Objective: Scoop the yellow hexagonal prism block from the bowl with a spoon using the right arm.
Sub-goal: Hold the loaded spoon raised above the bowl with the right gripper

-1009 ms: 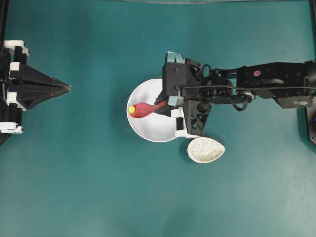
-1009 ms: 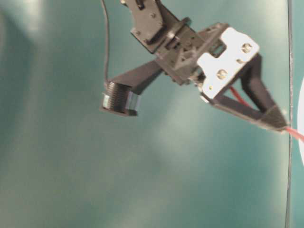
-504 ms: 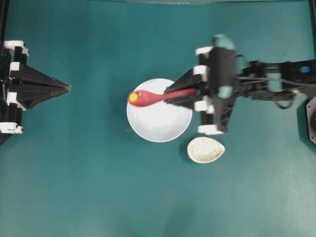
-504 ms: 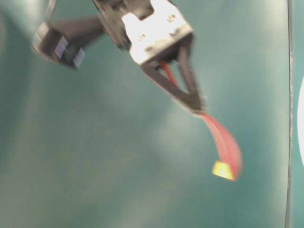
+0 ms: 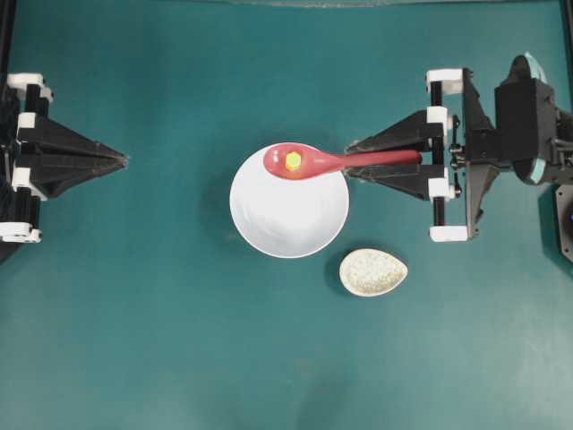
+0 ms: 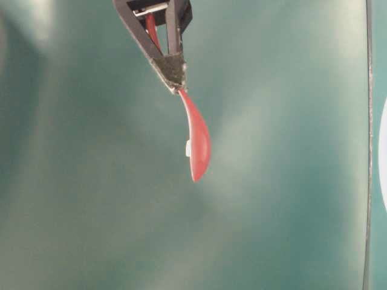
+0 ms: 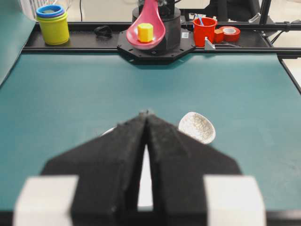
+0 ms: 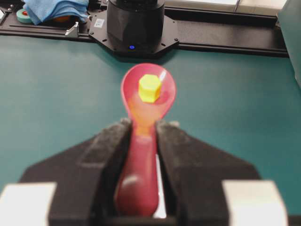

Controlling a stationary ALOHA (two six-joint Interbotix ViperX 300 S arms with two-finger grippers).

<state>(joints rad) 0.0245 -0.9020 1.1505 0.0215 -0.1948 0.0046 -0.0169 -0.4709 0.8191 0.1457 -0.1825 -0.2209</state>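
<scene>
Seen from overhead: large plain white round bowl (image 5: 288,210) at centre of teal table (image 5: 179,340). Glossy pink-red soup spoon (image 5: 331,162) above bowl's 12 o'clock rim, handle toward 3 o'clock. Tiny yellow hexagonal prism block (image 5: 293,160) in scoop. Small speckled beige oval dish (image 5: 372,271) at bowl's 4 o'clock, apart.

A small speckled beige oval dish (image 5: 373,272) sits on the teal bench (image 5: 179,340). Along the far edge in the left wrist view stand a stack of yellow, green and blue cups (image 7: 52,22), a red cup (image 7: 205,31) and a red tape roll (image 7: 229,33). In the right wrist view a blue cloth (image 8: 54,8) lies on the black rail (image 8: 225,35).
</scene>
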